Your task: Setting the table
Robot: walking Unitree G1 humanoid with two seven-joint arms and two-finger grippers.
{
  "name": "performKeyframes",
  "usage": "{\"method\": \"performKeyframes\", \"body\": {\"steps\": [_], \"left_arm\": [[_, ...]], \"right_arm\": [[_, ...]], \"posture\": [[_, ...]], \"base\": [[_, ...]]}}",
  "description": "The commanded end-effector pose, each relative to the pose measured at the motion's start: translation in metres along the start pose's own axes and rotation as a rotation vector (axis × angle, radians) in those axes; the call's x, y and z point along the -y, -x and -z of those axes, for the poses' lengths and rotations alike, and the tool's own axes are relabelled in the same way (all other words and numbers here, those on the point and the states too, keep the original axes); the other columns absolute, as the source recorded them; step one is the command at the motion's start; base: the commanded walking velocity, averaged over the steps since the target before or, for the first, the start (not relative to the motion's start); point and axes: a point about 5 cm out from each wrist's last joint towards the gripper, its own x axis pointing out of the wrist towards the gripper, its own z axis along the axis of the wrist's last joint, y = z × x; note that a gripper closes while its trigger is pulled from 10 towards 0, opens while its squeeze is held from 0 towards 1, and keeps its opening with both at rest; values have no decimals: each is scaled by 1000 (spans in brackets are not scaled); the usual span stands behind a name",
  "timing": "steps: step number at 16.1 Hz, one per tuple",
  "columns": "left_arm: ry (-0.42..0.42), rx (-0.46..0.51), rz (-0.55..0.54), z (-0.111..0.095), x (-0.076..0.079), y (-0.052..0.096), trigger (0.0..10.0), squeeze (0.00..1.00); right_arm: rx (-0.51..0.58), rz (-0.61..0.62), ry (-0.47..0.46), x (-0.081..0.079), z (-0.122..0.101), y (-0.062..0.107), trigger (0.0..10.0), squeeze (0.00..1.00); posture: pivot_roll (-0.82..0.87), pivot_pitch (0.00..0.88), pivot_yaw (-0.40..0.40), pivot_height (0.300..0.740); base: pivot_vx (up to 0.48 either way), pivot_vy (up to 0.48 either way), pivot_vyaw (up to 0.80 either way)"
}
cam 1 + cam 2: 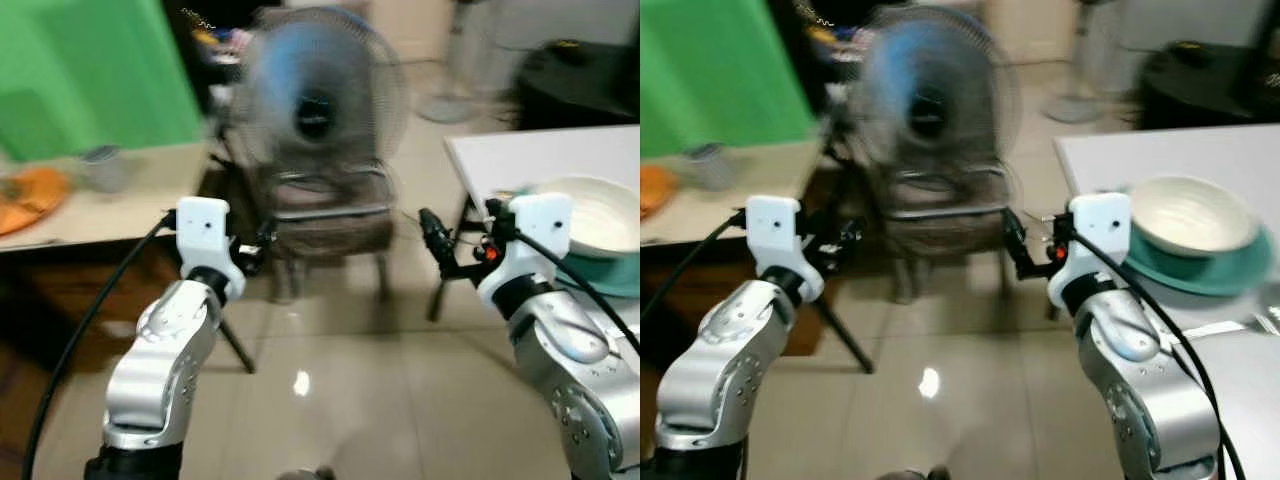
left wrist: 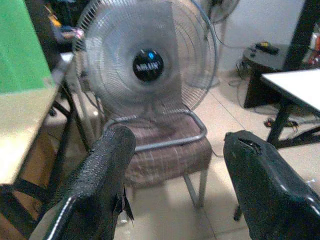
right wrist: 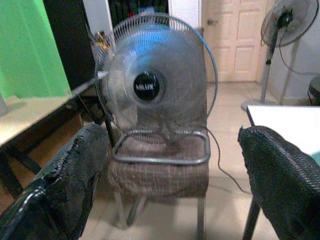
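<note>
A white bowl sits on a teal plate on the white table at the right. My right gripper is held up just left of that table's corner, open and empty, with its fingers spread wide. My left gripper is raised at the same height further left, beside the beige table, also open with nothing between its fingers. Both grippers point toward the fan and chair ahead.
A large running fan stands on a padded metal chair straight ahead. The beige table holds a grey cup and something orange. A green screen stands behind it. Tiled floor lies between the tables.
</note>
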Motion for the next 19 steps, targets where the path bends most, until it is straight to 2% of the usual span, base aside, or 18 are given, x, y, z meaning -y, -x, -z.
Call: {"method": "performKeyframes", "body": {"steps": [1,3,5,6,7,12,19], "left_arm": [[-10,17,3,-5,2,-4,10000,1000],[-17,21,11,-6,7,-2,10000,1000],[-29,18,0,-5,3,2,10000,1000],[-32,21,-13,-6,-1,3,10000,1000],[-26,27,-25,-7,-2,2,10000,1000],[-30,20,-10,-5,4,3,10000,1000],[-39,14,8,-5,4,2,10000,1000]], "right_arm": [[-31,25,4,4,2,0,10000,1000],[-39,27,12,5,3,0,10000,1000],[-55,17,10,3,5,-2,10000,1000],[-52,-4,-5,0,5,-3,10000,969],[-50,-11,-35,-2,5,-3,10000,0],[-61,-7,-54,-2,6,-5,10000,0],[-29,27,41,-1,2,-7,10000,0]], "posture": [[-58,0,114,740],[-33,0,99,740],[-16,0,87,740],[-17,0,86,740],[-19,0,85,740],[-8,0,76,740],[-15,0,85,740]], "base": [[0,0,0],[0,0,0],[0,0,0],[0,0,0],[0,0,0],[0,280,0],[0,295,0]]}}
